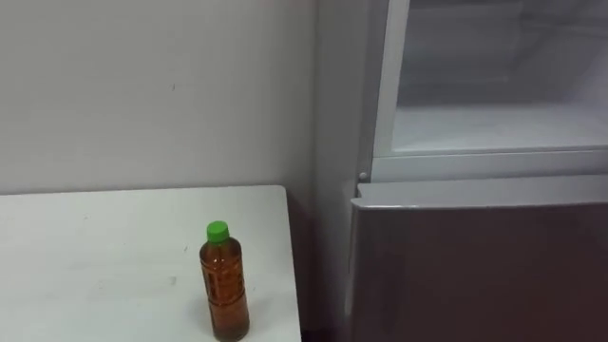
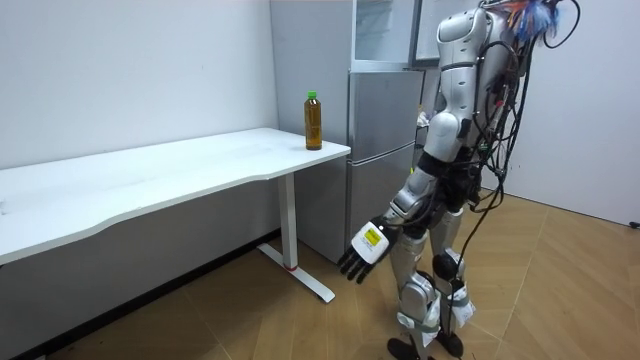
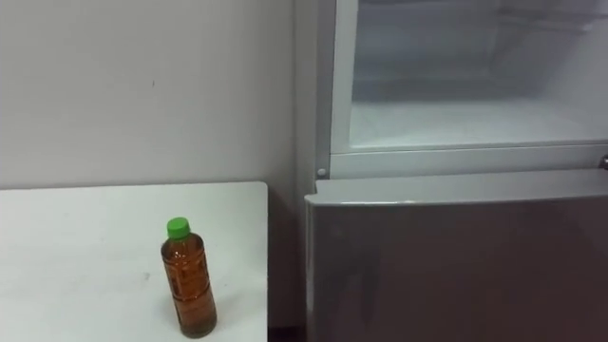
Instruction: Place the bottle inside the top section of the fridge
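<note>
An amber bottle [image 1: 224, 285] with a green cap stands upright on the white tabletop [image 1: 95, 252], close to its right edge, just beside the fridge [image 1: 332, 142]. The fridge's upper compartment [image 1: 494, 123] is open above a grey lower door [image 1: 475, 271]. The robot stands facing the fridge, its left hand [image 2: 365, 248] hanging low, fingers relaxed, holding nothing
</note>
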